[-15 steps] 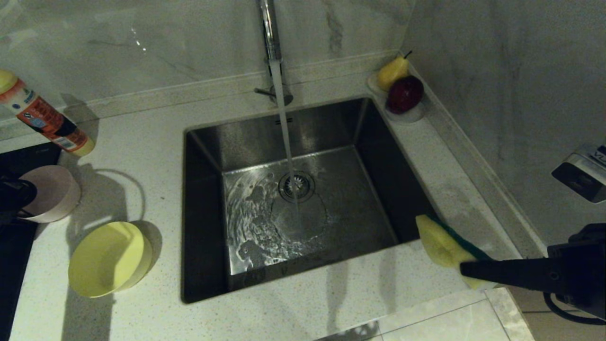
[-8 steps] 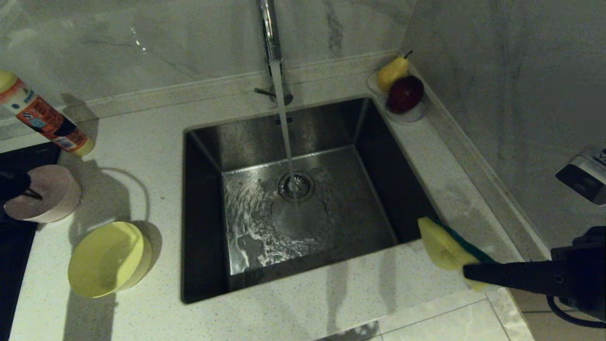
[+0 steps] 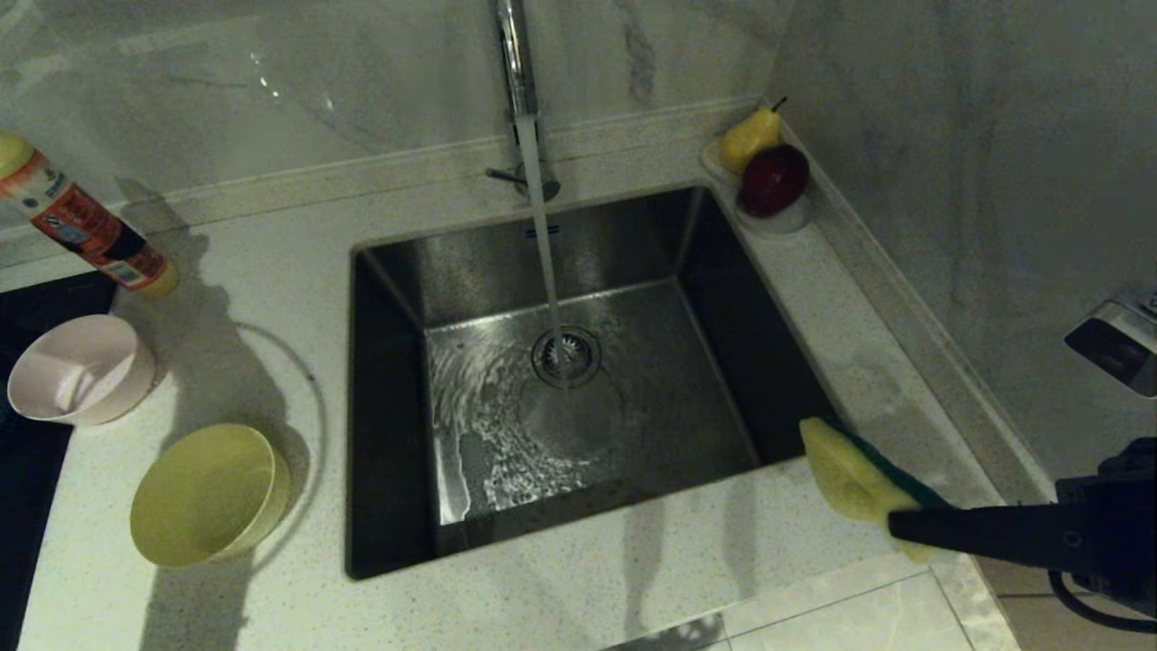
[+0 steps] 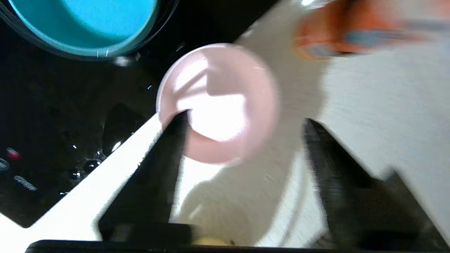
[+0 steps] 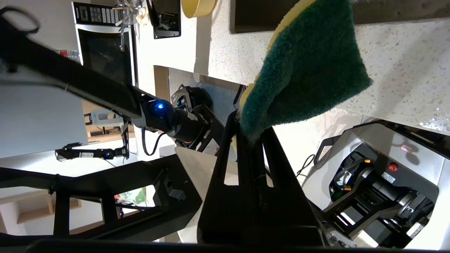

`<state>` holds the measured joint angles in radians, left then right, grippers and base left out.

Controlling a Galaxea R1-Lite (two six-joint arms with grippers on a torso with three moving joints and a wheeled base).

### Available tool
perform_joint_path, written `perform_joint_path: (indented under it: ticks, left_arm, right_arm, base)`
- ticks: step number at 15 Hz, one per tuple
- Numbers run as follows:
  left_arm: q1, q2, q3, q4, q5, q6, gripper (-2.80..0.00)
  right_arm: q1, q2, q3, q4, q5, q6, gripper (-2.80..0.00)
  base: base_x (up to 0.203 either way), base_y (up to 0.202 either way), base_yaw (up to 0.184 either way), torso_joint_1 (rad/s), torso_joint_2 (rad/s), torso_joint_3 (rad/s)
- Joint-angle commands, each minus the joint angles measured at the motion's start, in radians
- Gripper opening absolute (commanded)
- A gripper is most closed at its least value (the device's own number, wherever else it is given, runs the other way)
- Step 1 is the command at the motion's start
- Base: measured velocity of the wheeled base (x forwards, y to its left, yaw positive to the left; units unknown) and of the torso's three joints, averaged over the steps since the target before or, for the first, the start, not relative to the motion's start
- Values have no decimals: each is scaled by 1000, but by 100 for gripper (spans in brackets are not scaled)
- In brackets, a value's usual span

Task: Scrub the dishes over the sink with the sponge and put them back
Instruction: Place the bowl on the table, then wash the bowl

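Observation:
The pale pink bowl point(image 3: 77, 369) stands upright on the counter at the far left, by the edge of the black hob. In the left wrist view my left gripper point(image 4: 244, 119) is open and hangs above the pink bowl point(image 4: 218, 102), with nothing between its fingers. The yellow bowl point(image 3: 208, 495) stands upright on the counter nearer me. A blue bowl point(image 4: 84, 21) sits on the hob. My right gripper point(image 3: 895, 524) is shut on the sponge point(image 3: 850, 479) above the counter by the sink's point(image 3: 633, 244) front right corner. The sponge's green face point(image 5: 306, 70) shows in the right wrist view.
The tap point(image 3: 515, 72) runs a stream of water onto the drain point(image 3: 567, 355). An orange bottle point(image 3: 86, 226) stands upright at the back left. A small white dish point(image 3: 788, 217) with a pear and an apple stands in the back right corner, against the wall.
My left gripper opened, let the pink bowl down upright on the counter and drew back out of the head view to the left. The right arm and sponge stayed put.

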<state>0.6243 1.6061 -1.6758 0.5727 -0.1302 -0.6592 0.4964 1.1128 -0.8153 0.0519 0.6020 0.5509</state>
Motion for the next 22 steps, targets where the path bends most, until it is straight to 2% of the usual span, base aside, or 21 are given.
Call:
perform_joint_path:
  ticks: [1,4,6,9,10,14,15,17,19,22]
  left_arm:
    - [0,-114,-9,16,-1,39,-280]
    - [-16,-197,3,141,-8,162,-280]
    - [-52,-229,14,225,-12,211,-280]
    - [-59,-260,28,307,-127,221,-280]
    - [-65,-267,53,331,-142,247,-280]
    - [-87,-292,245,333,-146,437,-280]
    - [-88,-290,289,332,-143,485,0]
    - [-89,-287,387,308,-139,575,0]
    - [-90,-290,499,237,-133,657,0]
    - [-124,-285,628,116,-65,693,0]
  right_arm:
    - [-1,1,0,6,1,3,-280]
    - [-1,12,5,8,-1,1,-280]
    - [-1,15,5,8,-2,4,-280]
    - [-1,11,8,10,-4,6,-280]
    - [-1,7,8,12,-4,6,-280]
    - [-2,-1,21,14,-4,6,-280]
    - [-2,2,21,14,-4,6,-280]
    - [-2,10,21,11,-4,5,-280]
    - [-2,15,22,11,-4,3,-280]
    - [-8,23,25,6,-4,0,-280]
  base:
    - [0,0,0,0,0,0]
    - [0,0,0,0,0,0]
    - [0,0,0,0,0,0]
    - [0,0,0,0,0,0]
    - [0,0,0,0,0,0]
    - [0,0,0,0,0,0]
    - [0,0,0,0,0,0]
    - [0,0,0,0,0,0]
    - [0,0,0,0,0,0]
    - [0,0,0,0,0,0]
